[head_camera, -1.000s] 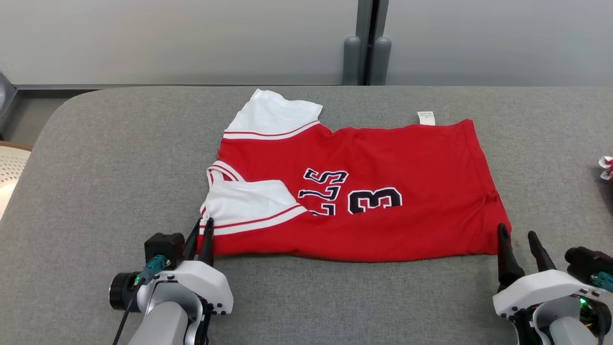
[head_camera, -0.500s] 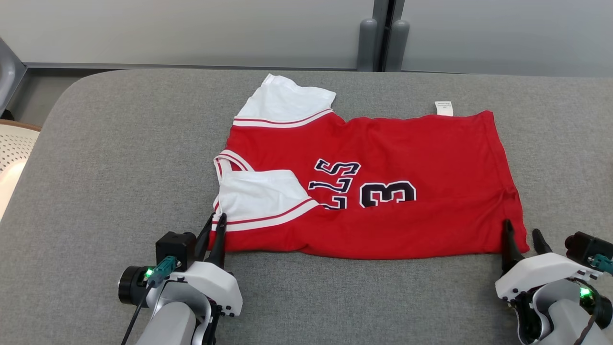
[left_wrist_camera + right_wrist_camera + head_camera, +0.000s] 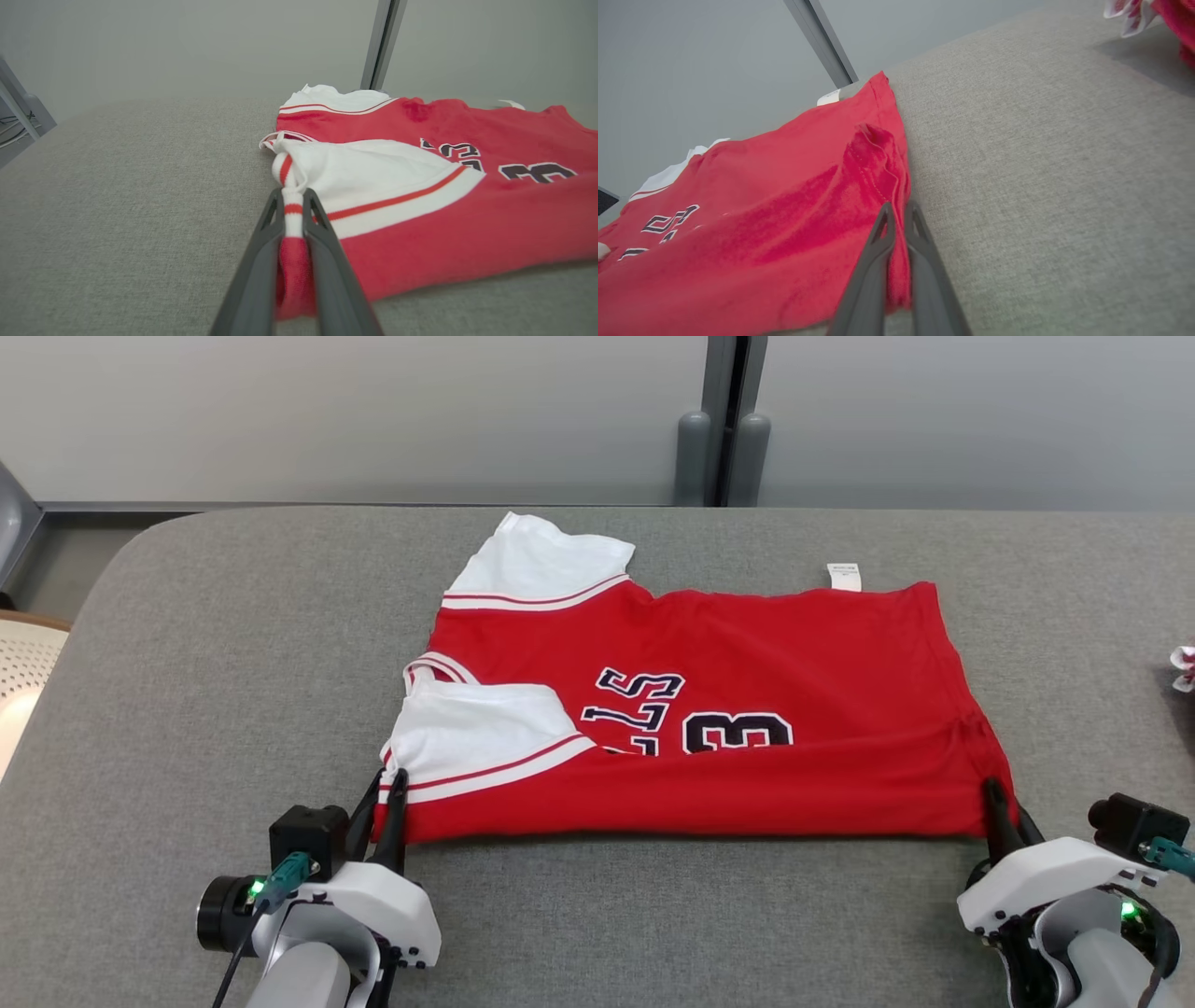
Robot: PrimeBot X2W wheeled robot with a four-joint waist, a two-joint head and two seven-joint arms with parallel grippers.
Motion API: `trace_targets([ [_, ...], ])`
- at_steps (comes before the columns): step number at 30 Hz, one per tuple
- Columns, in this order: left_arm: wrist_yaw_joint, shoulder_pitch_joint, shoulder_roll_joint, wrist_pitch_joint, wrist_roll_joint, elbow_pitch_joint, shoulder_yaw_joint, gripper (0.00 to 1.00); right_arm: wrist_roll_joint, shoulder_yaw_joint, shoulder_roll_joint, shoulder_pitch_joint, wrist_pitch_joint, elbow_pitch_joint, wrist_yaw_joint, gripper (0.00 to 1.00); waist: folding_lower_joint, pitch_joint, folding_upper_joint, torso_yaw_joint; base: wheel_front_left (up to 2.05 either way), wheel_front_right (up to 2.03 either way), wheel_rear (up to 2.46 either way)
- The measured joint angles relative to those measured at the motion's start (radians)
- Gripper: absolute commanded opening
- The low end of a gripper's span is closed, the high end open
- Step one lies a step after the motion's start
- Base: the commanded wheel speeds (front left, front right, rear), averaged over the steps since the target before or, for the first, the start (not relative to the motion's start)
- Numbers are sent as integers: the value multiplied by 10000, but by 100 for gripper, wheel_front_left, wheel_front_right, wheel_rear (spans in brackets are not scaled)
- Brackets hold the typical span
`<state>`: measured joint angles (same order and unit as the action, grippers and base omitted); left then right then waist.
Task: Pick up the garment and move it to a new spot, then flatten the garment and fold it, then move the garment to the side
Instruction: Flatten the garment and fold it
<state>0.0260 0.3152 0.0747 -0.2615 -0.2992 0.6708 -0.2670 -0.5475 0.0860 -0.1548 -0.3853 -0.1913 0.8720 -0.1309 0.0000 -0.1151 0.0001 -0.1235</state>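
Head, left-wrist and right-wrist views. The grey fabric-covered counter point(image 3: 187, 663) is carrying the garment point(image 3: 766, 644), a red jersey with dark, white-edged lettering and a numeral 3. It is lying flat across the centre of the counter, with its long axis running from 9 o'clock to 3 o'clock in the head view. The near long edge is doubled into a low roll, which is hiding the lower part of the lettering.

Two white sleeves are showing at the 9 o'clock end. The far sleeve point(image 3: 541, 560) is pointing toward 11 o'clock, and the near sleeve point(image 3: 476, 733) is lying folded over the red body, its red-striped band slanting toward 7 o'clock.

The left claw point(image 3: 293, 201) is sitting at 7 o'clock of the garment. Its fingers are nearly together and are pinching the near sleeve-end corner — white and red striped trim is showing bunched between them.

The right claw point(image 3: 899, 212) is sitting at 4 o'clock of the garment. Its fingers are closed on the hem-end corner, and a thin fold of red cloth is standing between them.

A small white label point(image 3: 845, 576) is sticking out of the far edge at 1 o'clock. A small red-and-white item point(image 3: 1183, 667) is lying well apart at 3 o'clock — too cropped to identify.
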Motion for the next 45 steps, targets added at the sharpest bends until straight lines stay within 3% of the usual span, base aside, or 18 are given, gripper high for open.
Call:
trace_targets([
  [7, -226, -476, 198, 29, -4, 84, -25, 0, -1099, 347, -368, 946, 1312, -1053, -2, 0, 0, 440, 0, 328, 0, 0, 0],
  [12, -731, -838, 316, 623, -213, 132, -226, 0, -1879, 332, -677, 1861, 2259, -2222, -2, 0, 0, 757, 0, 526, 0, 0, 0],
  [16, -978, -1240, 550, 1181, -334, -360, -410, 0, -2033, 92, -924, 2643, 3003, -3189, -2, 0, 0, 900, 0, 664, 0, 0, 0],
  [22, -1039, -1804, 991, 2190, -487, -1524, -483, 0, -1848, -702, -784, 3605, 4080, -4533, -2, 0, 0, 893, 0, 740, 0, 0, 0],
  [23, -1041, -1877, 1026, 2366, -541, -1682, -520, 0, -1733, -863, -698, 3717, 4186, -4663, -2, 39, 0, 882, 0, 742, 0, 0, 0],
  [24, -1047, -1941, 1051, 2550, -558, -1820, -573, 0, -1526, -1099, -602, 3803, 4205, -4755, -4, 100, 0, 870, 0, 741, 0, 0, 0],
  [25, -1055, -2011, 1057, 2679, -566, -1967, -635, 44, -1325, -1323, -516, 3852, 4272, -4811, -4, 100, 0, 859, 0, 737, 0, 0, 0],
  [26, -1032, -2083, 1055, 2692, -566, -2113, -635, 100, -1078, -1532, -441, 3885, 4276, -4899, 4, 100, 0, 844, 0, 731, 0, 0, 0],
  [32, -593, -2091, 930, 1712, -610, -2719, -360, 100, 119, -2176, 307, 3794, 3682, -5869, 4, 100, 0, 669, 0, 700, 0, 0, 0],
  [37, -537, -1831, 635, 286, -679, -3012, 21, 100, 219, -1239, 276, 3591, 2284, -6834, 2, 100, 0, 460, 0, 679, 0, 0, 0],
  [45, -570, -961, 454, -2, -355, -3582, 784, 100, 742, -84, 130, 2799, 1091, -6851, 2, 100, 0, -132, 0, 840, 0, 0, 0],
])
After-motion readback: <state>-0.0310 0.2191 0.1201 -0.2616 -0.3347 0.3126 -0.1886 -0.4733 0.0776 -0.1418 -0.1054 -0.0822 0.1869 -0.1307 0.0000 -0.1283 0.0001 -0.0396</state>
